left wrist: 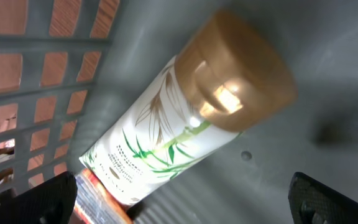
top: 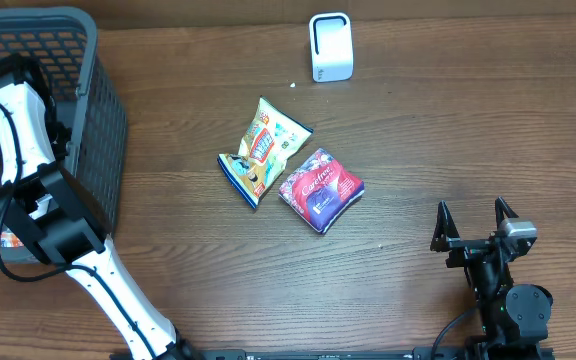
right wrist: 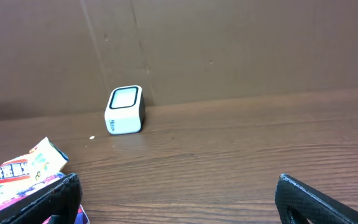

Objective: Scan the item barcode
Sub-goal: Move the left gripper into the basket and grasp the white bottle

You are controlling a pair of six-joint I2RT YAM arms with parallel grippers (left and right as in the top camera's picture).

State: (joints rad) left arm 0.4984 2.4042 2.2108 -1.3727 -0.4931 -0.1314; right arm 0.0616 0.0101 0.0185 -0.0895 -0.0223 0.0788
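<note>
bottle [left wrist: 166,130] under my left gripper [left wrist: 185,199], jaws wide, empty; right gripper [right wrist: 185,202] same. round body cld roll away when pinched.

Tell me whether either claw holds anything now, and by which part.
Nothing is held. The left claw is open above the bottle in the basket; the right claw is open, apart from the snack packs.

Fine print on the bottle [left wrist: 166,130]: illegibly blurred
</note>
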